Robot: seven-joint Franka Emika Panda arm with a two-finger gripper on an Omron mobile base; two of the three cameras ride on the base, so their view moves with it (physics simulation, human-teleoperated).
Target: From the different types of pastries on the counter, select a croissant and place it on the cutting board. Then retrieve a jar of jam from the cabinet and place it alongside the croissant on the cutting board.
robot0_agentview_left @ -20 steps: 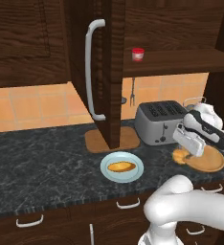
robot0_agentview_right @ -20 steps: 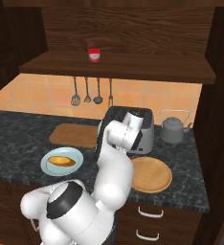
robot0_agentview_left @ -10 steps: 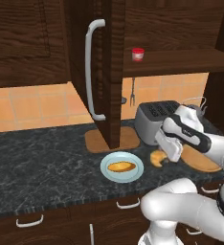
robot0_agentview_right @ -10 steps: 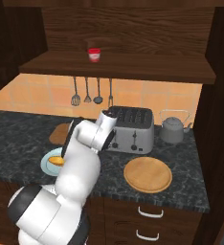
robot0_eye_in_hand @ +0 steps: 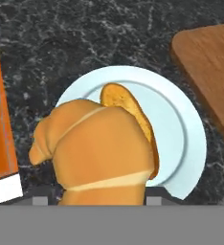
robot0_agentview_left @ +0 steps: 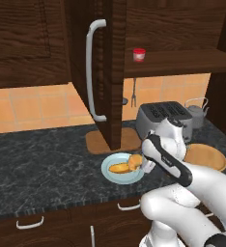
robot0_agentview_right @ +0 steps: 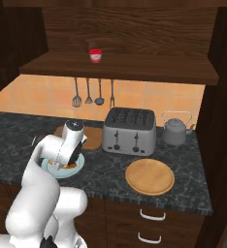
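The gripper (robot0_agentview_left: 140, 163) is pinching the croissant (robot0_eye_in_hand: 97, 150) between its jaws, hanging right above the pale blue plate (robot0_eye_in_hand: 178, 129) where the oval roll (robot0_eye_in_hand: 128, 112) is lying just beneath it, the cutting board (robot0_eye_in_hand: 209, 67) sitting nearby beyond the plate.

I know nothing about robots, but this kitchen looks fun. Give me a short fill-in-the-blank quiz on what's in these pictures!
1. The gripper holds the croissant above a pale blue ____.
2. The jar of jam with the red lid stands on the cabinet ____.
3. The silver appliance between the cutting board and the kettle is a ____.
4. The cabinet door stands ____.

Missing words: plate; shelf; toaster; open
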